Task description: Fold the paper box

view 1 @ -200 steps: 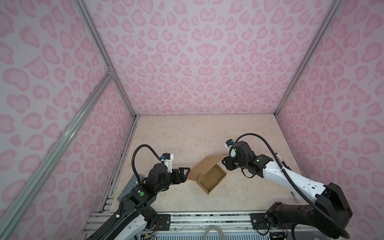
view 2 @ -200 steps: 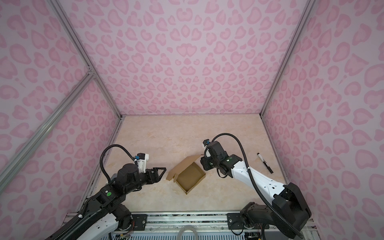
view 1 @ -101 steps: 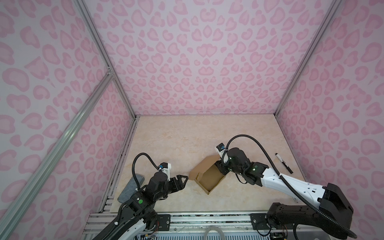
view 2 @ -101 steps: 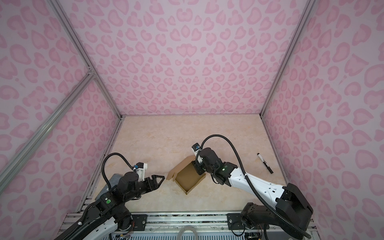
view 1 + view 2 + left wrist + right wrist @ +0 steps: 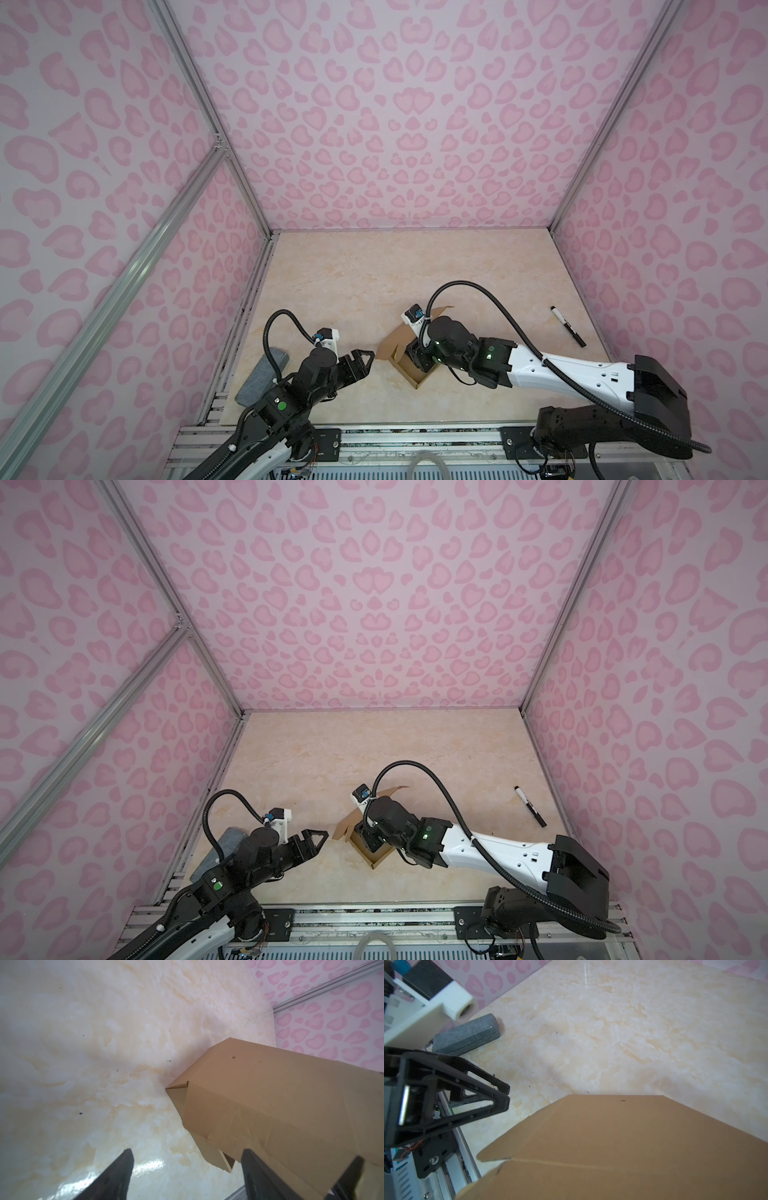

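The paper box (image 5: pixel 390 347) (image 5: pixel 347 827) is brown corrugated cardboard, a shallow open tray near the table's front middle with its lid flap raised on the left side. My right gripper (image 5: pixel 419 358) (image 5: pixel 369 838) is held above the tray behind that flap. In the right wrist view the cardboard (image 5: pixel 612 1147) covers its jaws, so their state does not show. My left gripper (image 5: pixel 365 358) (image 5: pixel 316 836) (image 5: pixel 187 1150) hovers open just left of the flap, with nothing between its fingers. In the left wrist view the box (image 5: pixel 270 1095) lies close ahead, by one fingertip.
A grey felt block (image 5: pixel 262 376) (image 5: pixel 222 850) (image 5: pixel 467 1036) lies at the front left by the wall. At the right, near the wall, is a black marker pen (image 5: pixel 568 326) (image 5: pixel 530 806). An aluminium rail (image 5: pixel 374 440) runs along the table's front edge. Pink patterned walls enclose three sides.
My right gripper has moved left from the box's back right corner to above the tray, and the lid flap now stands more upright. The left gripper has shifted only slightly.
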`<state>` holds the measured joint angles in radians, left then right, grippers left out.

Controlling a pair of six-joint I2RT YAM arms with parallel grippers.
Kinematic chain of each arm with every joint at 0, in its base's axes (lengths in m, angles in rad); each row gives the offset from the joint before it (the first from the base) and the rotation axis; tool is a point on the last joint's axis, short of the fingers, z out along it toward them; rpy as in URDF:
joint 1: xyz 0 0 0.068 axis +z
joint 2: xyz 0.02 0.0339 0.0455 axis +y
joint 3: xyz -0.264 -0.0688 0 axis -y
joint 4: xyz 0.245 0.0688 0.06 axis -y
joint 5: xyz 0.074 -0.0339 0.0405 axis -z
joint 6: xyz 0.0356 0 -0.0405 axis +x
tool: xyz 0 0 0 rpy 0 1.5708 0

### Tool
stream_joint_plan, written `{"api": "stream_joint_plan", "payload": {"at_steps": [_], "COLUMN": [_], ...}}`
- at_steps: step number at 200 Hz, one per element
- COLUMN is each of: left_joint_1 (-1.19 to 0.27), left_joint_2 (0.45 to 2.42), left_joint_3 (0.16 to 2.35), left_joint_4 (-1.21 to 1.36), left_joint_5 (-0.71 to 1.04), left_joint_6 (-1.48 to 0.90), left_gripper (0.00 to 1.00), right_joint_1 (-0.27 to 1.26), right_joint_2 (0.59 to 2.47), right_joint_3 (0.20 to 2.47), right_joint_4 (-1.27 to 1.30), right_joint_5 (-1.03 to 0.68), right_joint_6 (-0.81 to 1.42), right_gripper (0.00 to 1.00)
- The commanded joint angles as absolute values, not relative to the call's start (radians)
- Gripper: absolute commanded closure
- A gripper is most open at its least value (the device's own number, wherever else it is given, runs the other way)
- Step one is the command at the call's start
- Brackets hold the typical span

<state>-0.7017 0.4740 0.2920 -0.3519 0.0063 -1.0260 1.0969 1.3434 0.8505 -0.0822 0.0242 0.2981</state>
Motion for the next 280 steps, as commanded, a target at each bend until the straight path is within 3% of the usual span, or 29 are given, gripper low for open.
{"api": "stream_joint_plan", "payload": {"at_steps": [1,87,188,223,280], "left_joint_1": [-0.701,-0.670,-0.589,-0.580,-0.571], "left_joint_2": [0.520,0.574,0.589,0.597,0.670], "left_joint_3": [0.335,0.430,0.420,0.411,0.395], "left_joint_4": [-0.353,-0.486,-0.351,-0.201,-0.030], "left_joint_5": [-0.046,-0.256,-0.252,-0.204,-0.114], "left_joint_6": [-1.009,-0.961,-0.800,-0.639,-0.463], "left_gripper": [0.16,0.13,0.10,0.07,0.06], "right_joint_1": [1.115,1.122,1.013,1.011,1.009], "right_joint_2": [1.396,1.571,1.719,1.591,1.164], "right_joint_3": [0.895,0.984,1.107,1.025,0.800], "right_joint_4": [-0.026,0.144,0.199,0.202,0.026], "right_joint_5": [0.017,0.089,0.192,0.133,0.087], "right_joint_6": [0.384,0.448,0.375,0.332,0.244], "right_gripper": [0.50,0.52,0.52,0.50,0.46]}}
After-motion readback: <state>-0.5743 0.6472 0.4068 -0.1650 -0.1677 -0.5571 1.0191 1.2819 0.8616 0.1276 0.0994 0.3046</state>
